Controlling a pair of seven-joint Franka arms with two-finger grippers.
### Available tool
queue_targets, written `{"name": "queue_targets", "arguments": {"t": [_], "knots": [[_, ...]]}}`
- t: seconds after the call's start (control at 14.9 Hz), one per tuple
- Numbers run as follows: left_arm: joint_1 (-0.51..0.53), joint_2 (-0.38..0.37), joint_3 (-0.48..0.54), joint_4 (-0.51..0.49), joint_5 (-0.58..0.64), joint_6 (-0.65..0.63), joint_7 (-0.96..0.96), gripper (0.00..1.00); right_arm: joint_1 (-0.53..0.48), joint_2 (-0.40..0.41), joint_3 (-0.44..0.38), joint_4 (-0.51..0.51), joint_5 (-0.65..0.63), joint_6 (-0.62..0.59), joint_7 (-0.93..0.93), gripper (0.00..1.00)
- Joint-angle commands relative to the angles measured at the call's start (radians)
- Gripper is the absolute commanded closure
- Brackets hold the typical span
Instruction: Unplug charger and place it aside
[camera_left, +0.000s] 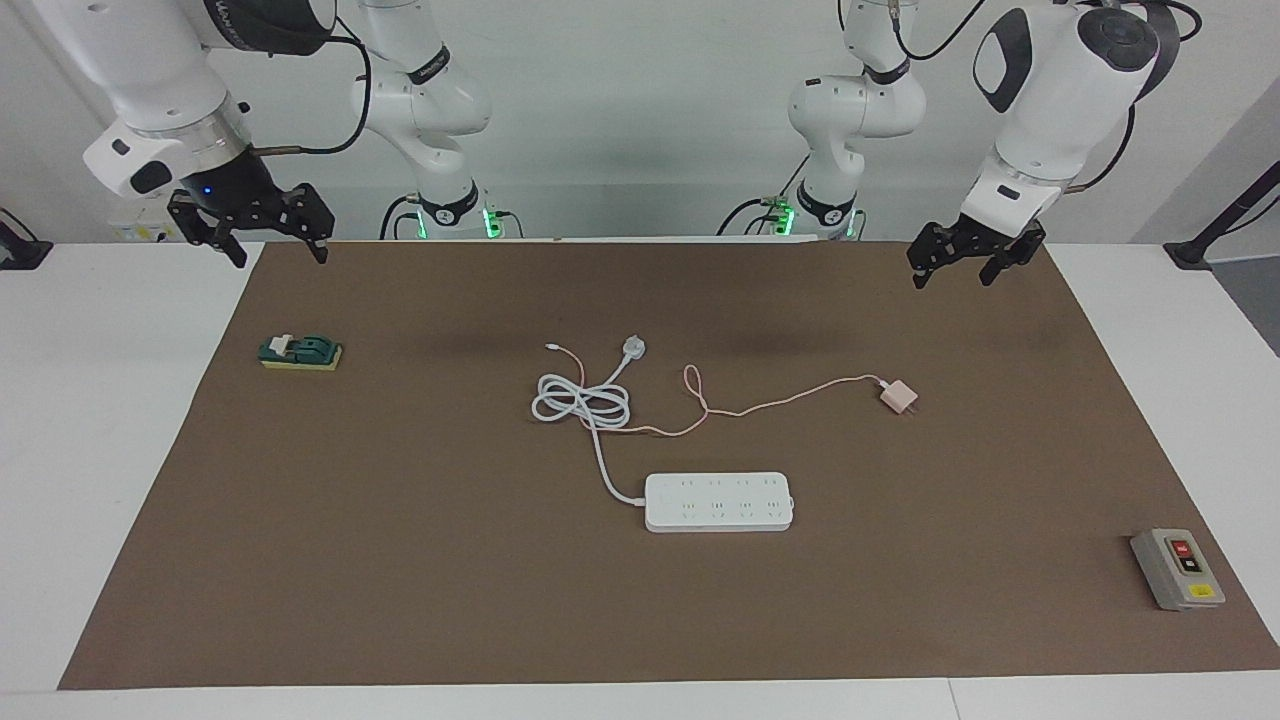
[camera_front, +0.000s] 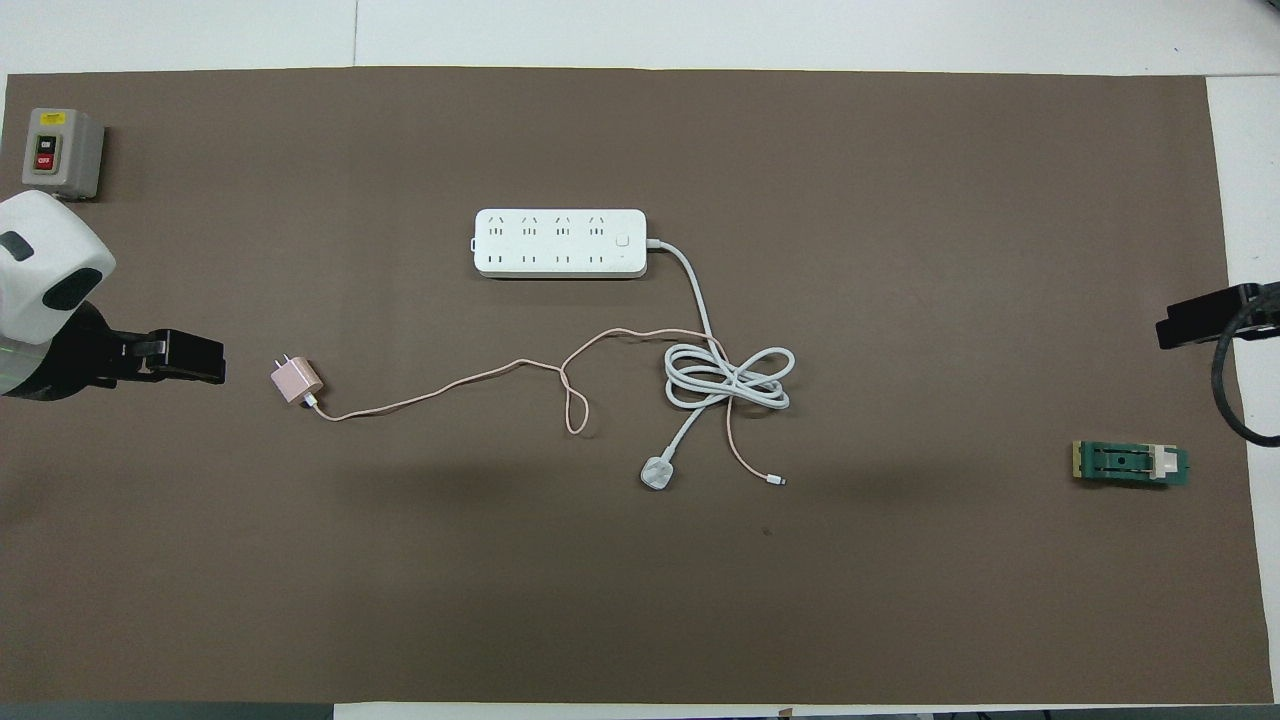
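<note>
In the facing view the charger lay unplugged on the brown mat, nearer the robots than the power strip. The left gripper and right gripper both hung open, empty. Overhead, the charger sat near the left gripper; the right gripper's fingers showed at the right edge.

- Facing view: taken high, across the table, toward the robots.
- Overhead view: taken from above the robots' end, steeply downward.
- The brown mat is shared, half a turn apart.
</note>
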Motion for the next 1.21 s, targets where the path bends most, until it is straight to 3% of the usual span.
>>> {"name": "queue_targets", "arguments": {"t": [0.0,1.14], "knots": [[-0.012,0.035,0.009,0.049,0.003,-0.034,0.011,0.00,-0.014,-0.001,0.013,0.005,0.014,-0.014,0.018,0.00],[-0.006,0.023,0.012,0.034,-0.005,0.000,0.095,0.00,-0.011,-0.012,0.013,-0.027,0.011,0.002,0.032,0.00]]}}
